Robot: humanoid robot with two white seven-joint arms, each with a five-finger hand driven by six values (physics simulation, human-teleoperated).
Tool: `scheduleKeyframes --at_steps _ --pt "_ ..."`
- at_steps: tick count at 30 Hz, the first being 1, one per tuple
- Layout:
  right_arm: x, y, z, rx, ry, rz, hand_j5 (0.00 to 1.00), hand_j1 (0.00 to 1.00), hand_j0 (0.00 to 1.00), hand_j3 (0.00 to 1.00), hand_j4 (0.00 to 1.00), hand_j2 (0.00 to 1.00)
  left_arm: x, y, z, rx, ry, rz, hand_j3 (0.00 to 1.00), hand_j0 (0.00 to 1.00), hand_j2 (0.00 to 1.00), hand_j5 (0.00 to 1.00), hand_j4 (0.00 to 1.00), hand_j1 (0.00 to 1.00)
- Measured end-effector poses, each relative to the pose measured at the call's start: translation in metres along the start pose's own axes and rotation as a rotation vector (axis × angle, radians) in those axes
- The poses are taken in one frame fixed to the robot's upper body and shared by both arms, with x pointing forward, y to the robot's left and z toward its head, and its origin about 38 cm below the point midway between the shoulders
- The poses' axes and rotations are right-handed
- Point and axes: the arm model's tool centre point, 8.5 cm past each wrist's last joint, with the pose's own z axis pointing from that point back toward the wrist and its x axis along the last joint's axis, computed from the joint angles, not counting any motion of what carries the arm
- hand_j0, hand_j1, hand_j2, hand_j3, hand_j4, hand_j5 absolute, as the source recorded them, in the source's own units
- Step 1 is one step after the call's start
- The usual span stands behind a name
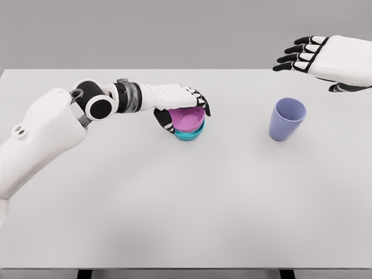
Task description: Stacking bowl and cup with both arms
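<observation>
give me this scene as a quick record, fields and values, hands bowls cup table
left hand: fingers wrapped around the pink bowl, arm stretched across the table
pink bowl: sitting nested in the teal bowl, mid table
teal bowl: underneath, only its lower rim shows
cup: lavender, upright, empty, standing alone to the right of the bowls
right hand: open, fingers spread, raised above and behind the cup, touching nothing
table: white, flat
stack status: bowls stacked, cup not yet added

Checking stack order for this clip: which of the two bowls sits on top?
The pink bowl sits on top, nested inside the teal bowl, which shows only as a rim beneath it. The left robot hand grips the pink one.
</observation>
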Motion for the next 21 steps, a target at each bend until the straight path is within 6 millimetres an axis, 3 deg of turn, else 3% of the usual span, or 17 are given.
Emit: scheduleKeyframes --at_steps 9,12,21 --pt "0.0 0.0 0.0 0.0 0.0 0.0 1.0 1.0 1.0 1.0 1.0 1.0 -0.0031 -0.003 -0.0009 -0.007 0.007 0.008 0.79 0.79 0.79 0.79 0.79 0.79" --pt "0.0 0.0 0.0001 0.0 0.0 0.0 1.0 1.0 1.0 1.0 1.0 1.0 -0.0032 -0.0031 -0.0009 -0.007 0.007 0.008 1.0 1.0 1.0 1.0 1.0 1.0" --pt "0.0 0.0 -0.0001 0.0 0.0 0.0 1.0 1.0 1.0 1.0 1.0 1.0 -0.0034 -0.0027 -0.0002 -0.005 0.007 0.008 1.0 1.0 1.0 1.0 1.0 1.0"
